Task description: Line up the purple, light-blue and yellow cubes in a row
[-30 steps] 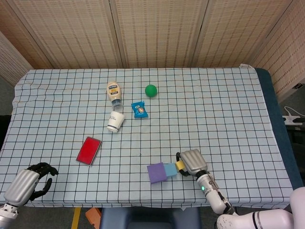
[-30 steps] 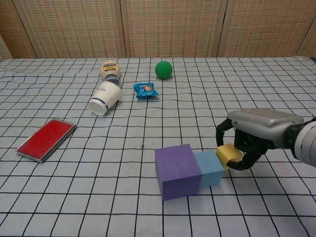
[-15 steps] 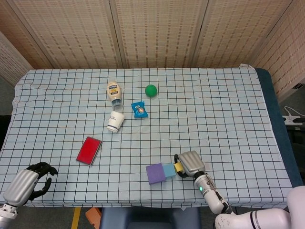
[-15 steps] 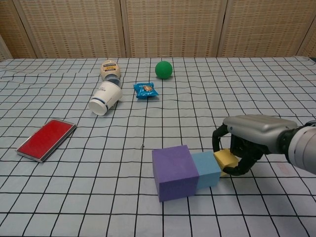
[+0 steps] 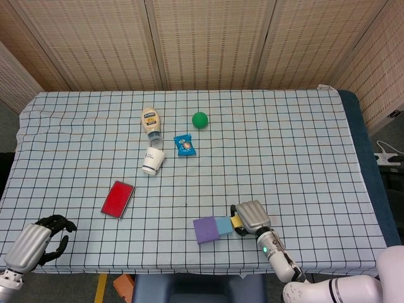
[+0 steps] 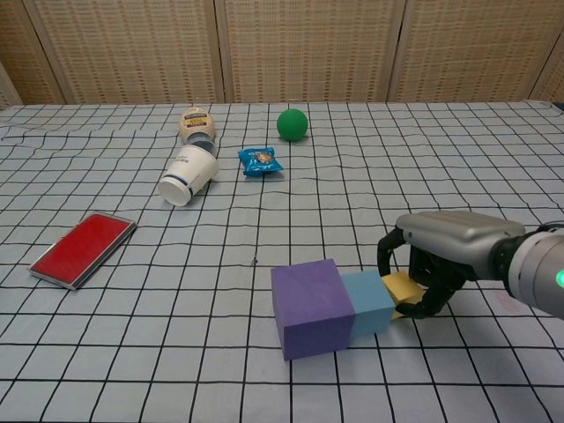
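Observation:
The purple cube (image 6: pixel 314 307) (image 5: pixel 205 229) stands near the table's front edge, with the smaller light-blue cube (image 6: pixel 370 301) (image 5: pixel 224 225) touching its right side. The small yellow cube (image 6: pixel 404 290) (image 5: pixel 235 221) sits low against the light-blue cube's right side, forming a row. My right hand (image 6: pixel 448 256) (image 5: pixel 252 216) curls over the yellow cube and grips it between thumb and fingers. My left hand (image 5: pixel 39 240) rests at the front left corner with its dark fingers curled in on nothing; only the head view shows it.
A red flat case (image 6: pixel 81 248) lies at the left. Further back are a tipped white cup (image 6: pixel 188 174), a mayonnaise bottle (image 6: pixel 197 123) on its side, a blue snack packet (image 6: pixel 260 160) and a green ball (image 6: pixel 292 123).
My right hand has lowered the yellow cube and pushed left, so the whole row of cubes has slid slightly left. The left hand has not moved.

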Motion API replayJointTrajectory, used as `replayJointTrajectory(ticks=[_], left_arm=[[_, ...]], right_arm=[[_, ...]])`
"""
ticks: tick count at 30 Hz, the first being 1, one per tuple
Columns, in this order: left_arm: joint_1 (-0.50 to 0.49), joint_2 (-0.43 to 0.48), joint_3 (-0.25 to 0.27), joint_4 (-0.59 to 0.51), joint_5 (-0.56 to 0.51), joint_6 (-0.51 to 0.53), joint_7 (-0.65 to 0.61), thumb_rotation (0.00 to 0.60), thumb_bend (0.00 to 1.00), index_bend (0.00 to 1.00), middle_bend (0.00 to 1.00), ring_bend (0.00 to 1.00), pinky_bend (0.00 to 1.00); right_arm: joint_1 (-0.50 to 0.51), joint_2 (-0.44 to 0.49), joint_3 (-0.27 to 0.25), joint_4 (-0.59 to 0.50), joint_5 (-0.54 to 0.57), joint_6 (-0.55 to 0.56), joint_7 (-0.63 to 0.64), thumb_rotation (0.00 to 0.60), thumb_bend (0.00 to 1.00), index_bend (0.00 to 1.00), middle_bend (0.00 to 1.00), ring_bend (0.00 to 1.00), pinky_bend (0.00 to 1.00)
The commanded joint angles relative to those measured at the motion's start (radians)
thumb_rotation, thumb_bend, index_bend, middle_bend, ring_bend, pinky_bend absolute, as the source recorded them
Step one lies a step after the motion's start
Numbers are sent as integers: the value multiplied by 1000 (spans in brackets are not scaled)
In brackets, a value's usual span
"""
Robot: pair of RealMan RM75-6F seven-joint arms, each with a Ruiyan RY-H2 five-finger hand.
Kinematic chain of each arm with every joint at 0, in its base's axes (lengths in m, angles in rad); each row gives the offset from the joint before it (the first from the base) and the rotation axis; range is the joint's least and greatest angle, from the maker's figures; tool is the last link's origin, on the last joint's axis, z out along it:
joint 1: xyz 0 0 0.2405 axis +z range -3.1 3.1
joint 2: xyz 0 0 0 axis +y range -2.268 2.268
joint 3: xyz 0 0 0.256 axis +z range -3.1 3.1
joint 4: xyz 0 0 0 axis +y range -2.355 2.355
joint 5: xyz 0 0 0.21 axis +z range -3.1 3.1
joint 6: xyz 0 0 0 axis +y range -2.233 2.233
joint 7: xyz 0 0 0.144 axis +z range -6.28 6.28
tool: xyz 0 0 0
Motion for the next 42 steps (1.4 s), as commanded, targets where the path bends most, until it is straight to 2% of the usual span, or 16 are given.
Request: replayJointTrajectory(ticks=[1, 7, 21, 24, 36, 42], left_arm=[[0, 0, 0, 0, 1, 0, 0, 600, 574, 439, 461, 300, 418], [0, 0, 0, 0, 1, 1, 0, 600, 574, 439, 461, 301, 418], [0, -1, 1, 1, 4, 2, 1, 600, 574, 439, 461, 300, 418], [0, -1, 1, 1, 3, 0, 2, 600, 573, 439, 461, 300, 419], [-1, -1, 2, 0, 4, -1, 2, 600, 573, 438, 461, 300, 418], [-1, -1, 3, 0, 4, -4, 3, 600, 574, 439, 462, 300, 418]], right_arm=[[-1, -1, -1, 1, 0, 0, 2, 600, 293, 603, 944, 837, 922], [-1, 6, -3, 1, 2, -12, 14, 600, 293, 554, 944, 838, 922], [-5, 39, 0, -17, -9, -29, 50, 600, 293, 312, 944, 839, 922], [-5, 49, 2, -23, -9, -35, 61, 600, 292, 285, 944, 839, 922], [4, 103, 17, -57, 16, -47, 84, 600, 292, 283, 945, 841, 922], [17, 131, 8, -85, 61, -40, 54, 600, 293, 356, 956, 850, 925]])
